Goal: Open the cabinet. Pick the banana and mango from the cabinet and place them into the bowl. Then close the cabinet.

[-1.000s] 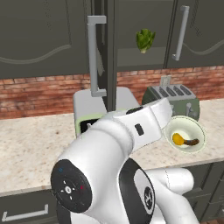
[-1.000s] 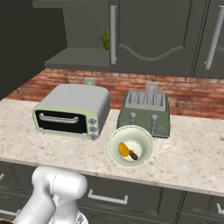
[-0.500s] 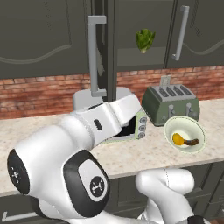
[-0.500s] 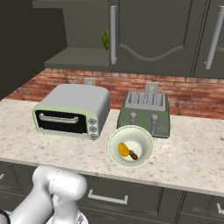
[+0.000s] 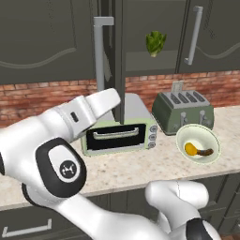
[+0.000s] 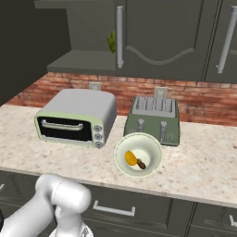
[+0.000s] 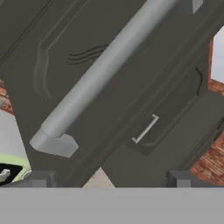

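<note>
The cabinet's left door (image 5: 117, 56) stands swung out, edge-on in the left base view, with its long grey bar handle (image 5: 100, 51) facing me. In the hand view that handle (image 7: 105, 70) runs diagonally just ahead of my gripper (image 7: 109, 179), which is open with nothing between its fingertips (image 7: 39, 178). The right door (image 6: 157, 41) is shut. The pale bowl (image 5: 212, 136) (image 6: 152, 147) sits on the counter in front of the toaster. Inside it lie the yellow-orange mango (image 5: 190, 149) (image 6: 130, 157) and the dark banana (image 5: 205, 151) (image 6: 140, 164).
A lettuce head (image 5: 155, 42) (image 6: 112, 41) rests on the open cabinet shelf (image 6: 83, 60). A green toaster (image 5: 183, 110) (image 6: 152, 120) and a toaster oven (image 5: 119, 136) (image 6: 74, 118) stand against the brick wall. My white arm (image 5: 70, 126) crosses the left of the left base view.
My arm has swung left, away from the bowl and toward the open door's handle. The bowl, mango and banana have not moved.
</note>
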